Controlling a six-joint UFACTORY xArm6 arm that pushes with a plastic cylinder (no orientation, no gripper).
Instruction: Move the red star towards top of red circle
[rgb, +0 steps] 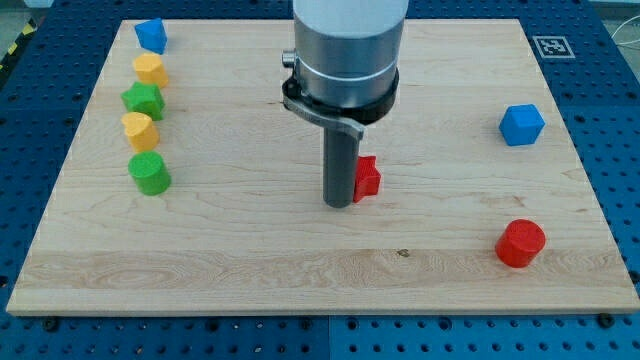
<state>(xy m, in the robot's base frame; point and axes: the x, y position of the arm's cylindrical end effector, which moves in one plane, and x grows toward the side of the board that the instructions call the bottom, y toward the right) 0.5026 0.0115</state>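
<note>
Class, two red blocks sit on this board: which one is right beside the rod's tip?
The red star, touching my tip on its right near the board's middle; the red circle sits apart, toward the view's bottom right.

I see the red star (367, 177) near the middle of the tabletop, partly hidden on its left side. The red circle (521, 243), a squat cylinder, stands upright toward the tabletop's bottom right corner, well apart from it.

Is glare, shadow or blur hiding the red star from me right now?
Camera view: even, soft lighting, no glare on the board; focus is sharp. The red star is partly hidden by the rod, not shadow, with my tip against its left side; the red circle shows clearly.
</note>
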